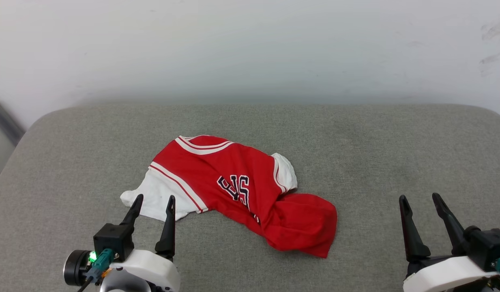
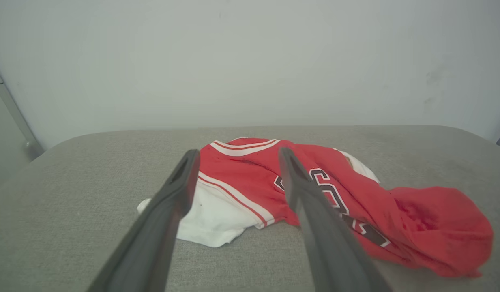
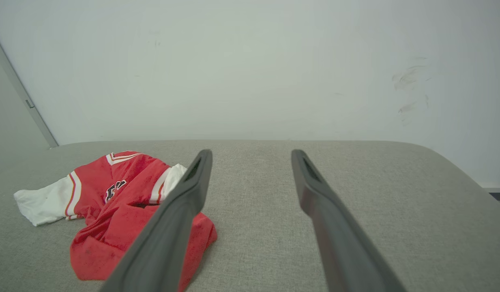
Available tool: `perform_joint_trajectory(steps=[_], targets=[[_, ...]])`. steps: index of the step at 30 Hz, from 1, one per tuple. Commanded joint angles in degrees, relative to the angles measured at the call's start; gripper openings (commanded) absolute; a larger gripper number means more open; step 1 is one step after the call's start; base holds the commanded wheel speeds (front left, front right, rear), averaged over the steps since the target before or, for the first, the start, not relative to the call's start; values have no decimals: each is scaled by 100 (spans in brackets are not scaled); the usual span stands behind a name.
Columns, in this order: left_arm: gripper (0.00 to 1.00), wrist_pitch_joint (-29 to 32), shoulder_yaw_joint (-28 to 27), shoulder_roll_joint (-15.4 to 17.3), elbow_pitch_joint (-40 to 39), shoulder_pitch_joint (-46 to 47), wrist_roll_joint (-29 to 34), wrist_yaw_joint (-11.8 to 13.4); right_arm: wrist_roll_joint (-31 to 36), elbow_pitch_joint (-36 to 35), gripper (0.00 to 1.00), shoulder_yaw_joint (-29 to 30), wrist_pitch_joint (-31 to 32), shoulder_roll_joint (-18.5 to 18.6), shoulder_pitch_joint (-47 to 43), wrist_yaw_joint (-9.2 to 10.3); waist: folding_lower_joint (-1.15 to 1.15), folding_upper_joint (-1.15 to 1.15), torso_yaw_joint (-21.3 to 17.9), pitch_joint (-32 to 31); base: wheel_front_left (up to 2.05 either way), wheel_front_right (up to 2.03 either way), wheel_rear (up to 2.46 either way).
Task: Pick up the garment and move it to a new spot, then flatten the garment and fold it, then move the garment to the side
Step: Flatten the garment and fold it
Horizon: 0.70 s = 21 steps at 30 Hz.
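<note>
A grey fabric-covered surface [image 1: 71,170] spreads before a pale wall [image 1: 250,48]. Near its middle lies the garment [image 1: 233,182], a crumpled red shirt (its black lettering partly lost in the folds) with a white sleeve [image 1: 160,194] spread toward the robot's left. The left gripper [image 1: 155,197] hovers at that sleeve's edge, fingers apart and empty. The right gripper [image 1: 419,196], likewise spread and holding nothing, sits well apart from the shirt.
</note>
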<state>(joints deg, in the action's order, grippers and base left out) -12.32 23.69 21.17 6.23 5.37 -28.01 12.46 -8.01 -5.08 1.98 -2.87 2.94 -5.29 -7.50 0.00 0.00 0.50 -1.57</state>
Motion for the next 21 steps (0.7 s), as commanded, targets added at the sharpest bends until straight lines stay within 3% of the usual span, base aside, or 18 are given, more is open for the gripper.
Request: perform_joint_trajectory(steps=[1, 15, 19, 21], targets=[[100, -9, 0, 12, -10, -59, -18, 22, 34, -28, 100, -8, 30, -12, -72, 2, 0, 0, -2, -2, 0, 0, 0], [100, -89, -71, 10, -20, 105, -16, 91, 31, 128, 100, 212, 300, -12, 102, 2, 0, 0, 82, 72, 0, 0, 0], [100, -140, -104, -34, -35, 156, -5, 113, -68, 470, 100, 397, 777, -14, 408, 2, 0, 0, 232, 140, 0, 0, 0], [100, -171, -97, -90, -73, 250, 22, 105, -152, 821, 100, 552, 1394, -12, 690, 2, 0, 0, 421, 244, 0, 0, 0]])
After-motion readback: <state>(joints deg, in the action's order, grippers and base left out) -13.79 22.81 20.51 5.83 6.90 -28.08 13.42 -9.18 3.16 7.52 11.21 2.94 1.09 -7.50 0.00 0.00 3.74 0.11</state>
